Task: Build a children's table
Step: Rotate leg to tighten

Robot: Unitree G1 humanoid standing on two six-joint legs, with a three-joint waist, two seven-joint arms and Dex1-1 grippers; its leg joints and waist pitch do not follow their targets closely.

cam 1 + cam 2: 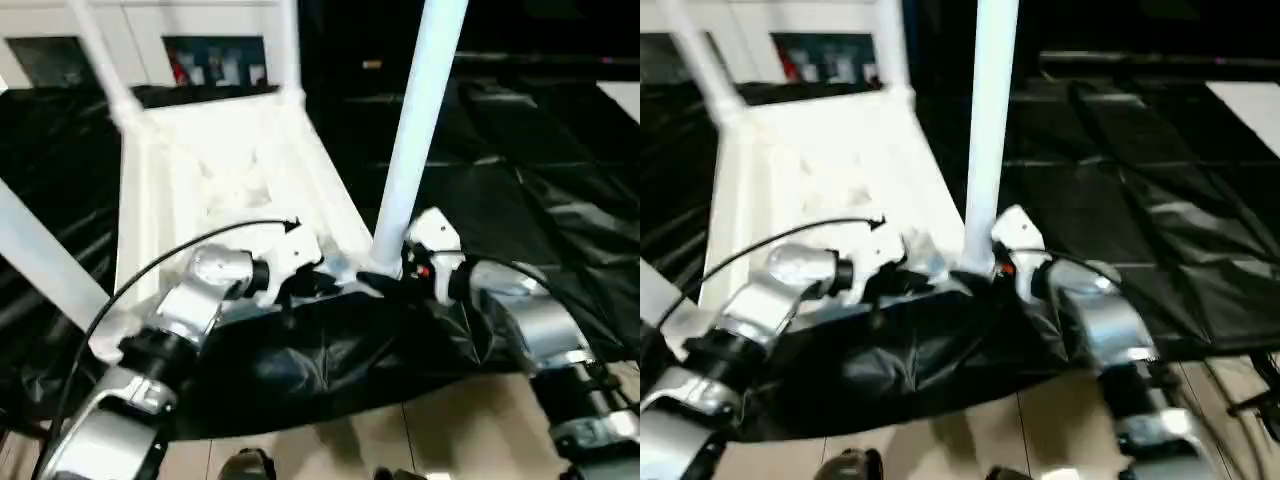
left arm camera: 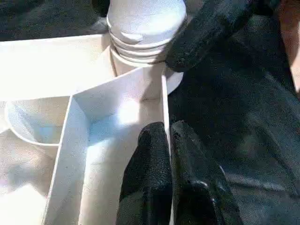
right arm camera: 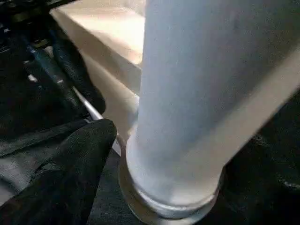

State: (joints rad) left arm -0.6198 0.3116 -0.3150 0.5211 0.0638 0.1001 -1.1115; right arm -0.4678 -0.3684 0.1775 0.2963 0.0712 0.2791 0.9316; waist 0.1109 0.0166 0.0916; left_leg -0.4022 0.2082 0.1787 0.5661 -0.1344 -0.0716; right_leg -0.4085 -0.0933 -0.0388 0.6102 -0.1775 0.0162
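- The tabletop lies upside down on the black-draped table, ribbed underside up. Three legs already stand in corner sockets; the near right leg rises upright from its socket just beside the right gripper.
- Left gripper: the two fingers are pressed together over the thin near edge wall of the tabletop, one finger inside the rib compartment, the other outside on the drape. Judged clamped on that wall.
- Right gripper: one finger shows just beside the leg's base collar. Whether the fingers are closed on the leg cannot be told.
- Threads show on the leg's end above the socket rim, so the leg is judged not fully seated.
- Handling, judged: hollow moulded plastic, light, fairly stiff, smooth and slippery. The tapered leg gives poor purchase higher up; take hold low, at the wide base next to the fingers.
- Hold the tabletop by its rim wall or ribs; thin walls may flex under hard clamping.
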